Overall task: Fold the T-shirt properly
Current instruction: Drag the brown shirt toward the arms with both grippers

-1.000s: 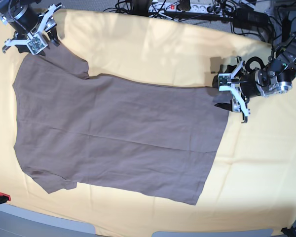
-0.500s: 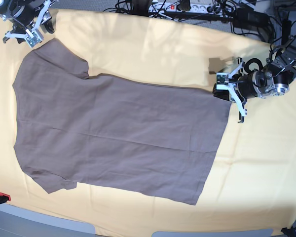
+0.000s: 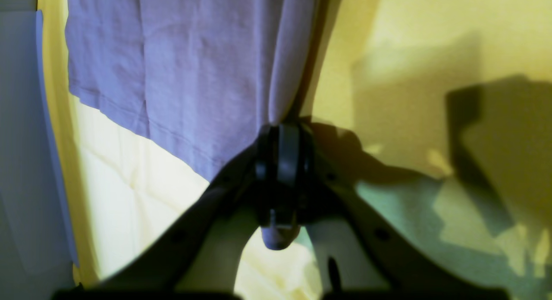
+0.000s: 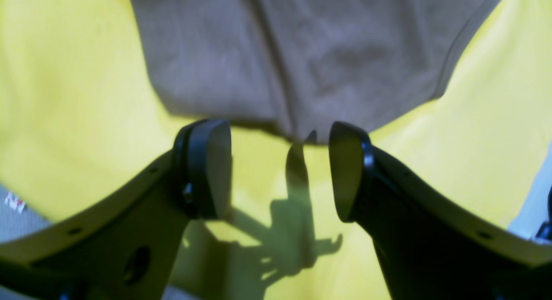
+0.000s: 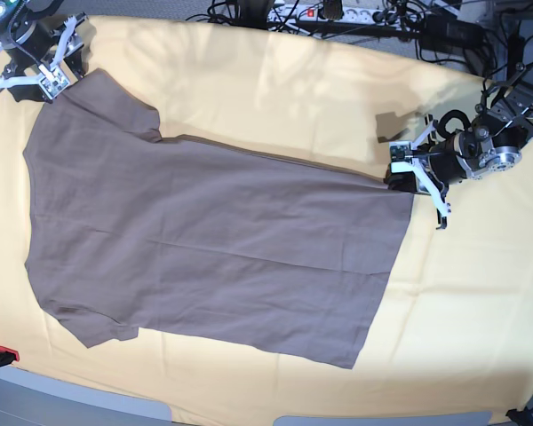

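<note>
Since the earlier frames the left claw (image 3: 278,162) has gone from spread wide beside the hem corner of the T-shirt (image 5: 213,240) to pressed together on it: in the left wrist view the pads meet on a pinched ridge of cloth at that corner, and a small nub of fabric pokes out behind them. Over the same stretch the right claw (image 4: 280,170) has drawn back from the sleeve and returned to its edge, and its jaws now stand far apart with nothing between them, the sleeve's hem lying just ahead of the fingertips (image 4: 345,170) in its own view. The T-shirt is otherwise as it was, spread flat and open on the yellow cloth (image 5: 275,89) that covers the surface, collar end toward the right claw and hem end toward the left claw, with no fold made yet. The change suggests the task is at its first grasp: one corner is secured, the matching point at the sleeve is not. A fold along the shirt's length probably needs both ends lifted together, so the right claw likely has to close on the sleeve edge next; lifting the hem corner alone risks dragging and creasing the cloth.
</note>
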